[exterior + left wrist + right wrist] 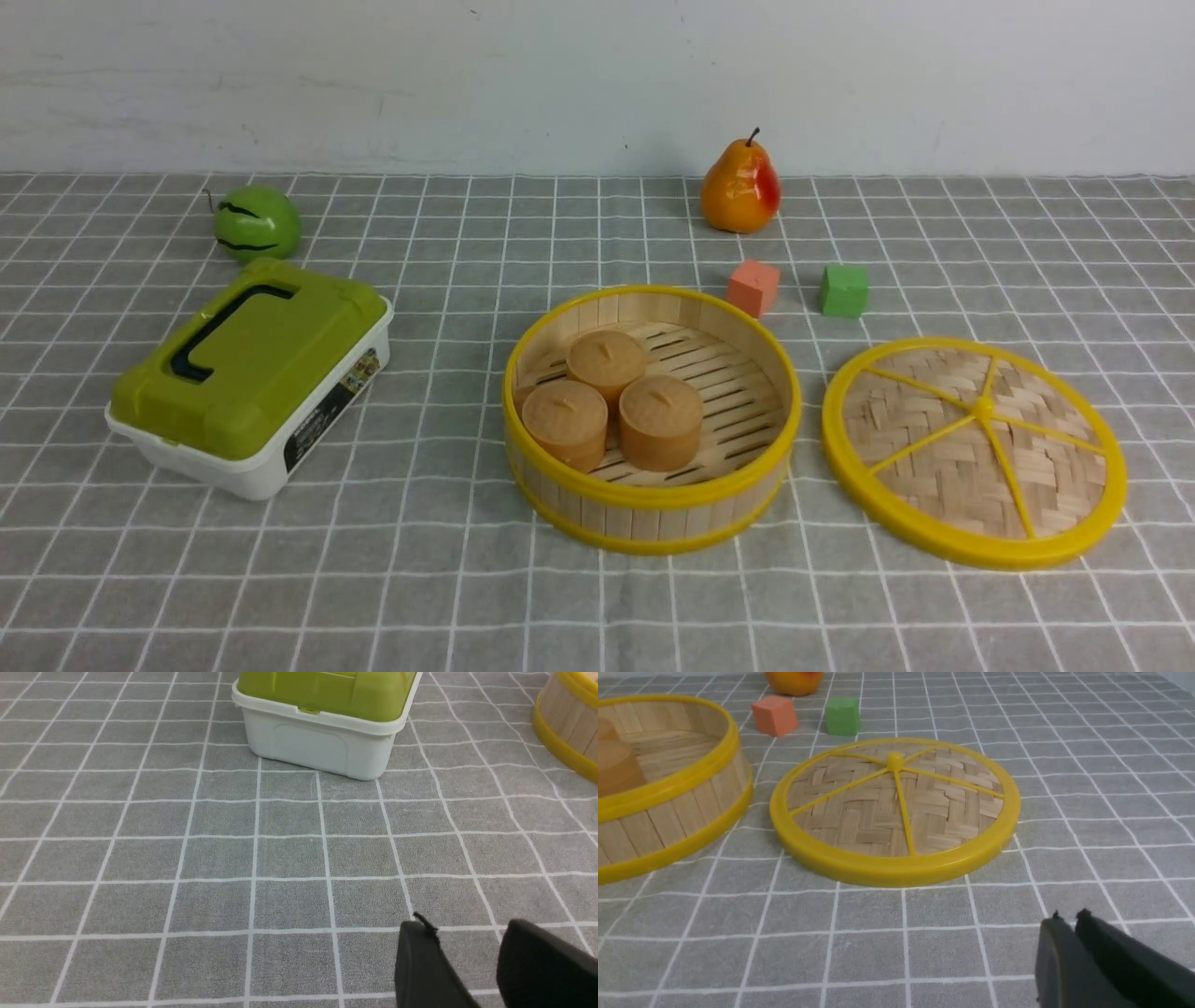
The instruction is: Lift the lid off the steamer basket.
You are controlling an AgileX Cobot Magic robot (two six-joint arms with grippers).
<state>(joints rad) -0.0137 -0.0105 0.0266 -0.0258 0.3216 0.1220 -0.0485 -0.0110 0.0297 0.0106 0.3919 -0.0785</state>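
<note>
Five yellow spokes on woven lid (pixel 974 451) — left claw (pixel 472 952) parted, right claw (pixel 1071 933) clenched, empty.

Lid (pixel 896 812) flat on cloth beside steamer basket (pixel 668 816); tool (pixel 1069 924) nearly closed, empty.

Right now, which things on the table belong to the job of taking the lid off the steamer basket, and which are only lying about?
Belong to the job:
- lid, lying flat on the cloth beside the basket
- steamer basket, open, three brown buns inside

Only lying about:
- green-topped white box
- toy watermelon
- pear
- orange cube
- green cube
</note>
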